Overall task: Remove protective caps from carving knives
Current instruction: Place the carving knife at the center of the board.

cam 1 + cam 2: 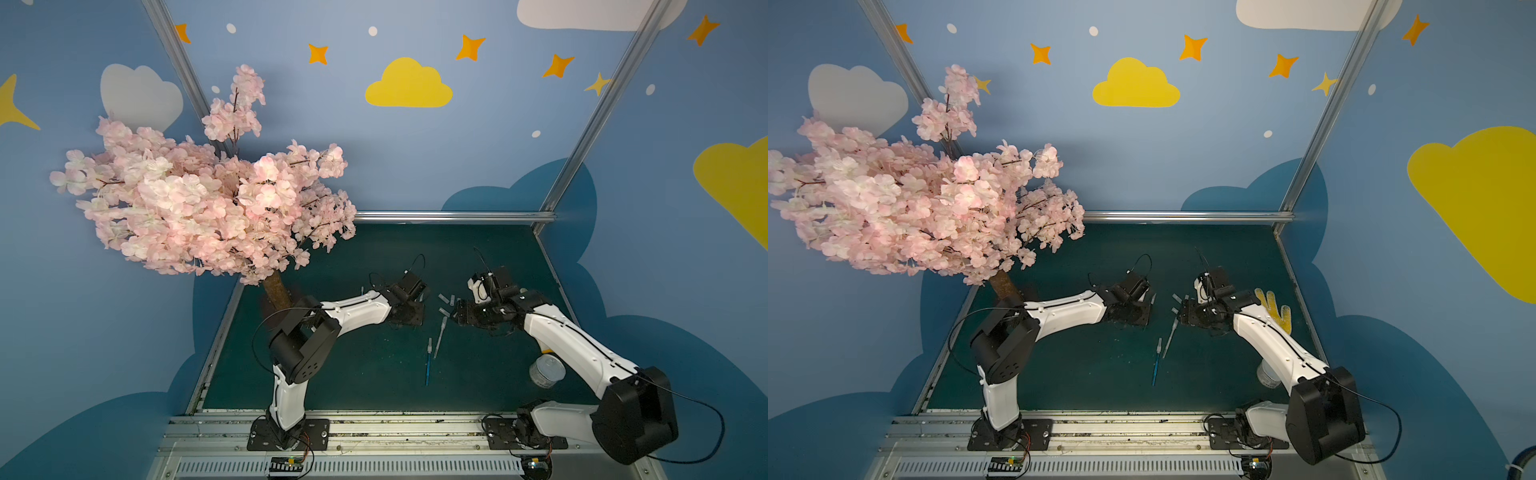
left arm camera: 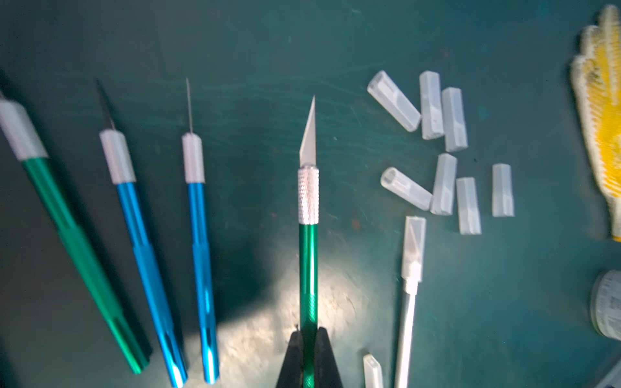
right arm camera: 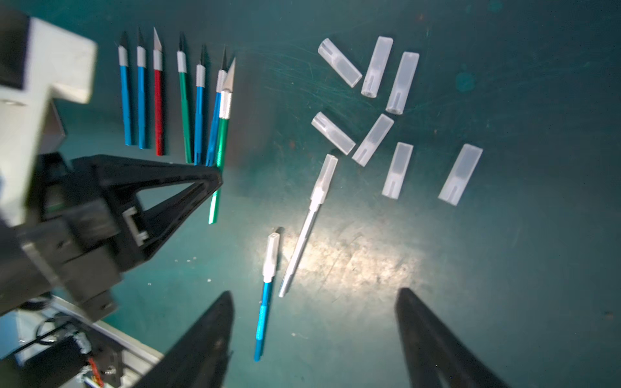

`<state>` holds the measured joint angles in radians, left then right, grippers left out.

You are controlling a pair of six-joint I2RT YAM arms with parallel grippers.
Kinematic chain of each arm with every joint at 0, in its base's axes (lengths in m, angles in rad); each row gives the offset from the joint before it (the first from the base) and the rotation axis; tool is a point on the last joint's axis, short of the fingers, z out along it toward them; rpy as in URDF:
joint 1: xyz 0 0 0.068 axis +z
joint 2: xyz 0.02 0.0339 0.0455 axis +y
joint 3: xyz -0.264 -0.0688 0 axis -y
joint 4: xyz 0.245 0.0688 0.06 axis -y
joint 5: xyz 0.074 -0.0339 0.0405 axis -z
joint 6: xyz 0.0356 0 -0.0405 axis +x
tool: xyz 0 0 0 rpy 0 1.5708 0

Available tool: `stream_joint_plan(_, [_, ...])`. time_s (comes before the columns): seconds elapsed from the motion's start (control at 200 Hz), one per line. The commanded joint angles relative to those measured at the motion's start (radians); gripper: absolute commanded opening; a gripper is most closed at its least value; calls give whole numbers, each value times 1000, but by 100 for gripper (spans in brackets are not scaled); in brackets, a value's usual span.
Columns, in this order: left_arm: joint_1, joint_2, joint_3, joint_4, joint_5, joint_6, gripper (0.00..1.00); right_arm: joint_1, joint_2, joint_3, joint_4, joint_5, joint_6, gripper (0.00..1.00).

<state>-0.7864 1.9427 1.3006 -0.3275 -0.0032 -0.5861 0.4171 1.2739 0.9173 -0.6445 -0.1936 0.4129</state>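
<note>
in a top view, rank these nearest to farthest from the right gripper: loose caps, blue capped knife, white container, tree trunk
1. loose caps, just beside the right gripper
2. blue capped knife, mid-table, nearer the robot
3. white container, on the right, near the robot's base
4. tree trunk, far left side

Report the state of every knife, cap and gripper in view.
Green knife: uncapped, blade bare, gripped by its handle.
Left gripper: shut, holding that knife.
Right gripper: open, empty.
Row of six knives: lying flat, all uncapped.
Whitish knife: lying flat, cap on.
Lone blue knife: lying flat, cap on.
Seven loose caps: off their knives, scattered.
</note>
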Motion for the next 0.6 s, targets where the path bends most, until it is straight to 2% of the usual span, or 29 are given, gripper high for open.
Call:
stream_joint_plan(0.0, [7, 43, 34, -65, -43, 21, 5, 11, -46, -21, -15, -15, -15, 93])
stream_joint_plan(0.075, [9, 60, 52, -84, -53, 23, 6, 12, -63, -23, -24, -17, -21, 98])
stream_joint_plan(0.375, [13, 100, 81, -118, -69, 24, 10, 9, -117, -29, -39, -17, -34, 98])
stream_joint_plan(0.596, [13, 110, 85, -125, -70, 16, 17, 9, -154, -33, -39, 4, -18, 98])
